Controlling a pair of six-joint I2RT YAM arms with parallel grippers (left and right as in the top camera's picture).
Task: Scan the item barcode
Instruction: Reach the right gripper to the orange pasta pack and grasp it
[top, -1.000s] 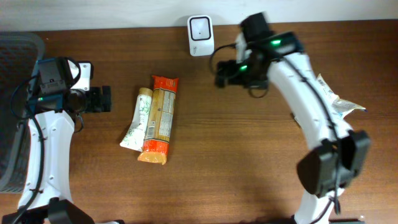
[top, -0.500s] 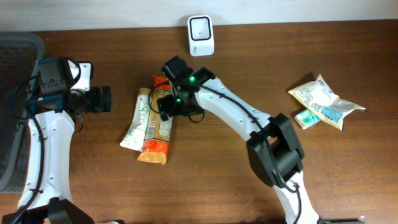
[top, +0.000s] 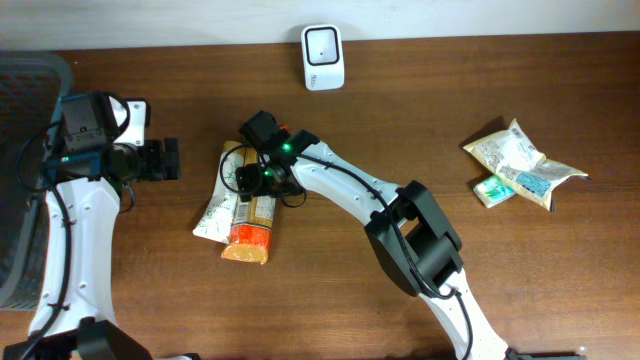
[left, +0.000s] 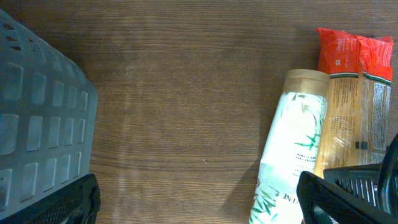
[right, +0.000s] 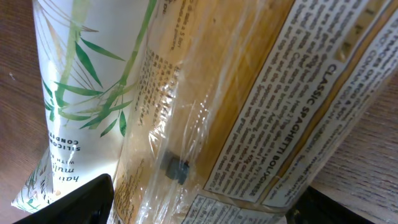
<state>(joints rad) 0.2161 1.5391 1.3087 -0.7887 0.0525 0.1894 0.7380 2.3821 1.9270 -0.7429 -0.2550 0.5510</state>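
An orange spaghetti pack (top: 250, 225) lies left of centre, and a white bamboo-print tube (top: 213, 208) lies against its left side. My right gripper (top: 258, 180) is down over the pack's upper half. In the right wrist view the pack (right: 249, 93) fills the space between the two dark fingers, which stand apart on either side, so that gripper (right: 199, 208) is open astride it; the tube (right: 81, 81) is beside the left finger. My left gripper (top: 168, 160) hovers open left of the tube, holding nothing (left: 199, 199). The white scanner (top: 323, 43) stands at the back edge.
A grey basket (top: 20, 180) sits at the far left, its corner showing in the left wrist view (left: 37, 124). Crumpled snack packets (top: 520, 160) lie at the right. The tube (left: 292, 143) and pack (left: 357, 106) lie to the right of my left gripper.
My right arm swung from near the scanner to the left and down onto the spaghetti pack. Its jaws have narrowed a little. The left arm has not moved.
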